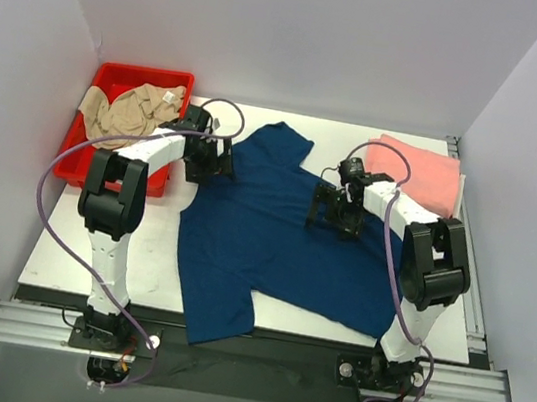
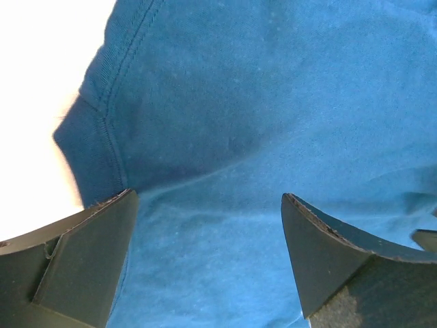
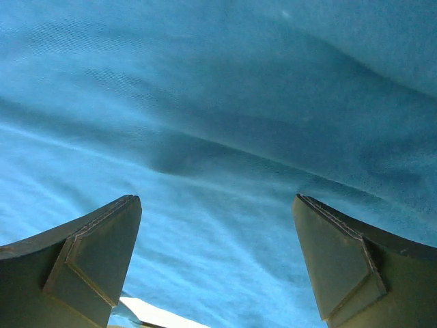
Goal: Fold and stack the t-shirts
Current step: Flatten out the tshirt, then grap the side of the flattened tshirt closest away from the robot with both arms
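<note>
A navy blue t-shirt [image 1: 274,232] lies spread flat, plain side up, across the middle of the white table; its lower left part hangs over the front edge. My left gripper [image 1: 215,165] is open just above the shirt's left edge; the left wrist view shows a seam and hem [image 2: 109,137] between the fingers [image 2: 89,253]. My right gripper [image 1: 333,211] is open over the shirt's right part; its wrist view shows only wrinkled blue cloth [image 3: 218,171]. A salmon-pink shirt [image 1: 424,174] lies folded at the back right. A beige shirt [image 1: 130,112] lies crumpled in the red bin.
A red plastic bin [image 1: 130,79] stands at the table's back left. White walls enclose the table on three sides. Metal rails run along the front edge [image 1: 246,354] and right side [image 1: 472,292]. Purple cables loop from both arms.
</note>
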